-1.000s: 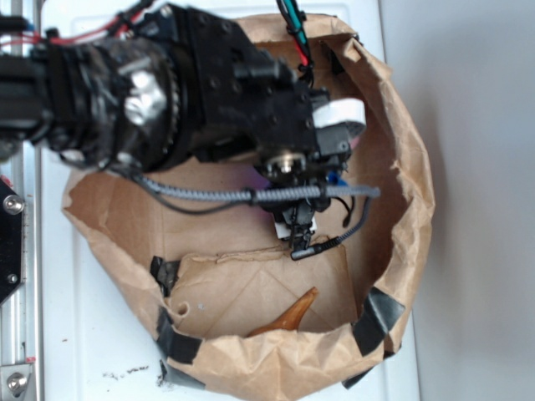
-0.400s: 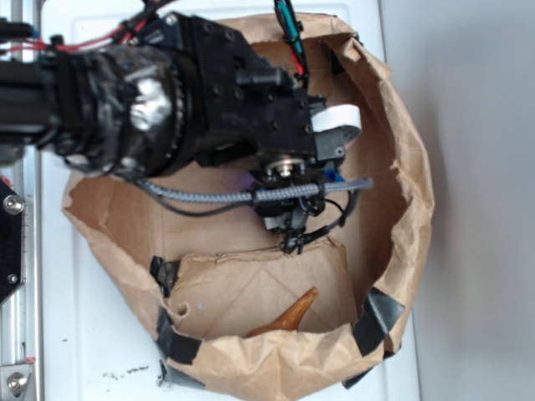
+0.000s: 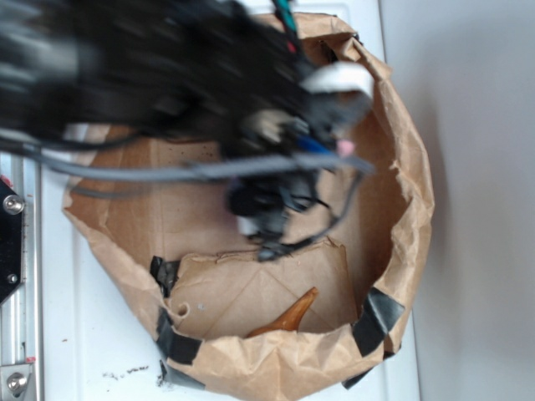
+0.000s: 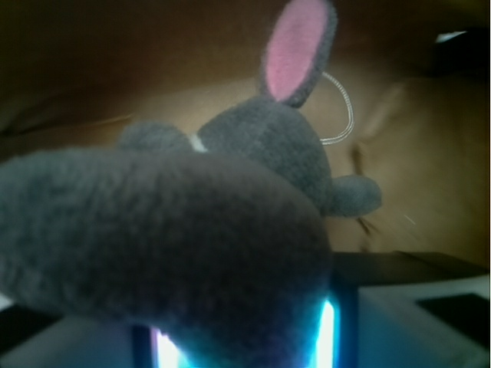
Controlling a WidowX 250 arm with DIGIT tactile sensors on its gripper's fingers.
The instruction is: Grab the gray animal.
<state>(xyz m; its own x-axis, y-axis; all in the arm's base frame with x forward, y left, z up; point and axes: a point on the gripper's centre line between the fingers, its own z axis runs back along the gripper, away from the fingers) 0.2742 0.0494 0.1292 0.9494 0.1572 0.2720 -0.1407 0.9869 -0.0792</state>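
The small dark-gray plush bunny [image 4: 230, 222] fills most of the wrist view, its soft body pressed right up against the camera, with a pink-lined ear [image 4: 298, 47] standing upright and a thin whitish loop [image 4: 341, 107] curling beside it. That closeness suggests the toy sits between the jaws, presumably so it can be lifted, and the fingers show at the bottom of that view, pressed into it, so the gripper is clamped on it. In the exterior view the black robot arm [image 3: 150, 75] is smeared by motion over the crumpled brown paper bag [image 3: 410, 209], whose rolled-down rim forms a bowl that keeps the things from sliding off the white surface [image 3: 109, 334]. The gripper [image 3: 263, 213] hangs low inside the bag, hiding the bunny there. The orange-brown pointed object [image 3: 288, 317] lies well apart, near the bag's front wall, out of the way.
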